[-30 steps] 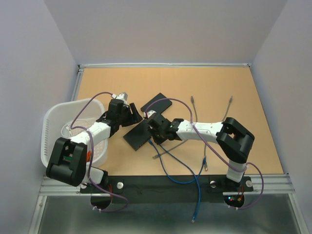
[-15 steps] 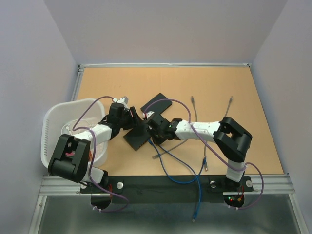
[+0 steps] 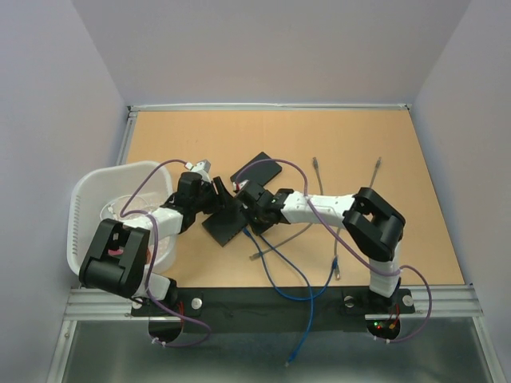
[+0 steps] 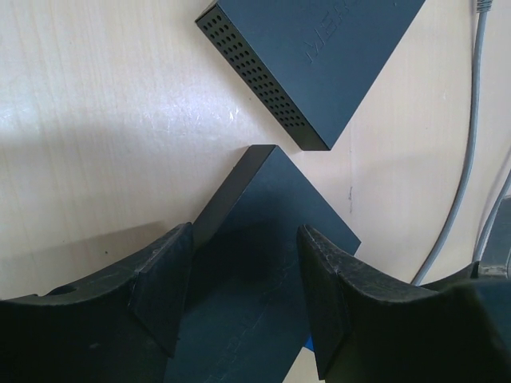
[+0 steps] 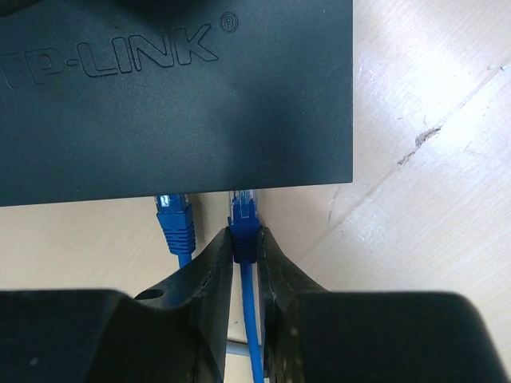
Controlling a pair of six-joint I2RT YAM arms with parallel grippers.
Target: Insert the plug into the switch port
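Note:
A black TP-LINK switch (image 5: pixel 176 96) lies flat on the table; it shows in the top view (image 3: pixel 231 217) between both arms. My right gripper (image 5: pixel 246 243) is shut on a blue plug (image 5: pixel 243 223) whose clear tip sits at the switch's port edge. A second blue plug (image 5: pixel 174 221) sits in a port just left of it. My left gripper (image 4: pixel 243 295) is open, its jaws astride the far corner of the switch (image 4: pixel 263 263). In the top view the left gripper (image 3: pixel 217 195) and right gripper (image 3: pixel 254 206) meet at the switch.
A second black switch (image 3: pixel 257 169) lies just behind, with its vented side in the left wrist view (image 4: pixel 319 56). A white basket (image 3: pixel 96 199) stands at the left. Grey cables (image 3: pixel 317 171) and blue cables (image 3: pixel 295 283) trail across the table's near half.
My left gripper has lowered slightly at the switch's corner. My right gripper has stayed in place at the switch with the plug. The blue cable's loose end has swung at the front.

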